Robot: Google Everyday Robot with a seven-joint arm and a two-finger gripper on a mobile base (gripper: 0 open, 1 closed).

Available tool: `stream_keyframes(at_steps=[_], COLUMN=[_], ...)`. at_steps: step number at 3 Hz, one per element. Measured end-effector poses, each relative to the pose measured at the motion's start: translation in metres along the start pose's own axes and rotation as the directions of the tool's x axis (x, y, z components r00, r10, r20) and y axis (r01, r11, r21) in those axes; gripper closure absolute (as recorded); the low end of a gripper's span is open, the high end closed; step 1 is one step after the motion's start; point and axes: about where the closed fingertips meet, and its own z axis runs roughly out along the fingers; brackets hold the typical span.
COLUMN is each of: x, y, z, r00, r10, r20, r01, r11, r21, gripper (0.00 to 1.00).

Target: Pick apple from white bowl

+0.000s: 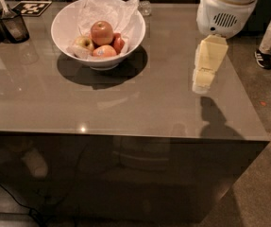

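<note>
So my claw (202, 82) is hanging over the right side of the table (139, 108), pointing down above the tabletop and well apart from the white bowl (63, 27). Honestly can't tell from here whether it's apart or together.

The apple (102, 32) I'm after is the big red-orange one. It sits on top of the pile in the bowl, resting on the smaller fruit (84, 43) and the crinkly paper (107, 8).

My guess is it's firm and fairly hefty. That smooth waxy skin will probably squirt out if I pinch too near the top or bottom. I'd come straight down and grab across the widest part, firm but not bruising. The paper's soft and could snag, and the neighbours may roll once the apple lifts.
</note>
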Motion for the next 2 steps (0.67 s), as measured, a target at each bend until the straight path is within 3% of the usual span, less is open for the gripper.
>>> stream_keyframes(at_steps=[1, 2], x=[-0.006, -0.032], y=[-0.004, -0.012], z=[-0.001, 0.001], r00=[1.0, 0.995], r10=[-0.004, -0.024], r20=[0.021, 0.098], r01=[0.003, 0.022], r11=[0.9997, 0.9996], r21=[0.022, 0.016], gripper=[0.0, 0.0])
